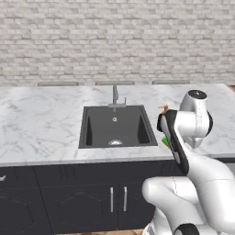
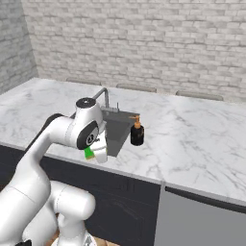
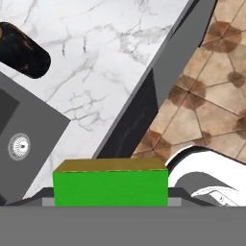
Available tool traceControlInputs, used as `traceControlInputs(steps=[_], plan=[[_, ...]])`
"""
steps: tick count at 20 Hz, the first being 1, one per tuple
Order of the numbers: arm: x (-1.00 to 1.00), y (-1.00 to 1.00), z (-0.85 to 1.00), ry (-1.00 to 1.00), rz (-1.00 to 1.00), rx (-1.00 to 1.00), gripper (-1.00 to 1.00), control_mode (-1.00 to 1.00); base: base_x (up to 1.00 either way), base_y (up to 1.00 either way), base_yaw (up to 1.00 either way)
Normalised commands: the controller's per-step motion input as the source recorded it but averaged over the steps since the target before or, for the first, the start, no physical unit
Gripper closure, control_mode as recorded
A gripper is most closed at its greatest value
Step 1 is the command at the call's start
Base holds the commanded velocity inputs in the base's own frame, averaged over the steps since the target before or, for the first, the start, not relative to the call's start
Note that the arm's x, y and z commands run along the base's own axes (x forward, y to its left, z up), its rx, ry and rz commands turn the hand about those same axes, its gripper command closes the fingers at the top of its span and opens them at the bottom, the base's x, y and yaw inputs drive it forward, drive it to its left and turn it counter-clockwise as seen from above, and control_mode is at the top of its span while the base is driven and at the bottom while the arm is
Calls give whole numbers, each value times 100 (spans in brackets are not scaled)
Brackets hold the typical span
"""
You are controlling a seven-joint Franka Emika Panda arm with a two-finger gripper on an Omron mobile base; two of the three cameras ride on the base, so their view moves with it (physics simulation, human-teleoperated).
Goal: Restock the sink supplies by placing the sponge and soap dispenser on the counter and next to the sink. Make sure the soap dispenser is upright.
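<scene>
Gripper: in the hand view the two-finger gripper (image 3: 110, 204) stands partly open around the small flat bright green sponge with a yellowish layer (image 3: 110, 185); the sponge sits between the fingers and looks held.
Sponge: carried above the front edge of the white-grey veined marble counter (image 2: 192, 139), to the right of the dark grey rectangular sink (image 1: 115, 126); a green sliver shows under the arm (image 2: 89, 153).
Soap dispenser: the squat round black bottle with an orange pump nozzle (image 2: 137, 130) stands upright on the counter, just beside the sink's right rim.
Sink: recessed, with a round metal drain (image 1: 115, 142) and a slim grey metal faucet (image 1: 115, 95) behind it.
Floor: brown patterned tiles (image 3: 211, 101) below the counter edge.
</scene>
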Motion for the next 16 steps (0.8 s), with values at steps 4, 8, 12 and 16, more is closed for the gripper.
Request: traceControlInputs(steps=[4,8,12,16], plan=[[37,-34,-44,3,0,4,100,-100,0,0,0],[40,-27,-33,6,-1,1,100,-100,0,0,0],[42,-6,-21,6,-6,0,100,-100,0,0,0],[32,-3,-23,6,-13,0,100,-100,0,0,0]])
